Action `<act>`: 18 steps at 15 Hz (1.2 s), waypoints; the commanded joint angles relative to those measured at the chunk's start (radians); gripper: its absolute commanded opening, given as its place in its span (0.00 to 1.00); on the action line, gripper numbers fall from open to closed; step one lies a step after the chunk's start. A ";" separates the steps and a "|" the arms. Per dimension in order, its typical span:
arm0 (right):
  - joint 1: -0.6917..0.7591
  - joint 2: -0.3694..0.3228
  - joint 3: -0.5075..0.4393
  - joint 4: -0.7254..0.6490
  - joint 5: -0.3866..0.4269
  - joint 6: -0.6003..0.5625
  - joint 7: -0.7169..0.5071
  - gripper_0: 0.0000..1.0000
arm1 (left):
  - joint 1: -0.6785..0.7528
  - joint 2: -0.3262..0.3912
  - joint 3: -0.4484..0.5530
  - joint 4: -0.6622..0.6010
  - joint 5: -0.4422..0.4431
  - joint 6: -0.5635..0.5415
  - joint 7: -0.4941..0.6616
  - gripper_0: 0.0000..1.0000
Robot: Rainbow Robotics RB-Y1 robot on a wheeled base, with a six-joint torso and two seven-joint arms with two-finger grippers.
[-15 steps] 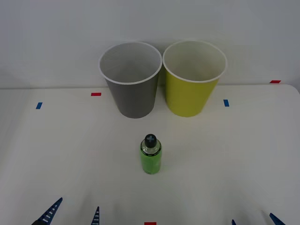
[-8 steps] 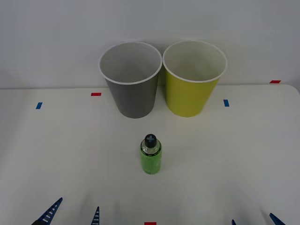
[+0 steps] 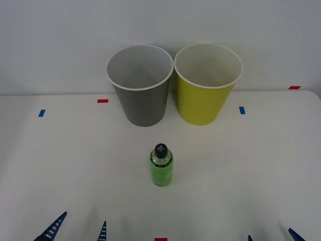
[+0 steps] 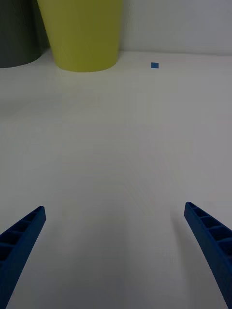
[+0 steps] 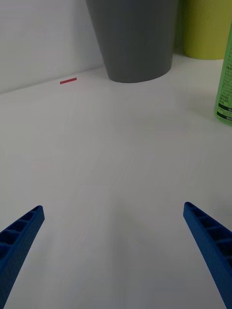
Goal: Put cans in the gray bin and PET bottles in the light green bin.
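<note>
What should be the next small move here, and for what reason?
Probably the left gripper should advance toward the green bottle and straddle it. The bottle stands upright and untouched in front of the gray bin and light green bin; both grippers are open, and the right gripper waits at the near edge.

The white table (image 3: 60,165) carried two tall bins at its far side, well ahead of both pairs of fingers: the gray bin (image 3: 141,93) stood straight out from the left gripper's fingers (image 3: 102,232), and the light green bin (image 3: 206,90) stood just beside it, toward the right gripper's fingers (image 3: 295,234). The PET bottle (image 3: 161,165) stood upright between the bins and the fingertips, nearer the left pair. Small tape marks lay flat on the tabletop: a red one (image 3: 103,101) and a blue one (image 3: 41,113) on the left, a blue one (image 3: 242,110) on the right.
</note>
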 commanded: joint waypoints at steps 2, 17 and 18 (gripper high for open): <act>0.000 0.000 0.000 0.000 0.000 0.000 0.000 1.00 | 0.000 0.000 0.000 0.000 0.000 0.000 0.000 1.00; 0.000 0.000 0.000 0.000 0.000 0.000 0.000 1.00 | 0.000 0.000 0.000 0.000 0.000 0.000 0.000 1.00; 0.000 0.000 0.000 0.000 0.000 0.000 0.000 1.00 | 0.000 0.000 0.000 0.000 0.000 0.000 0.000 1.00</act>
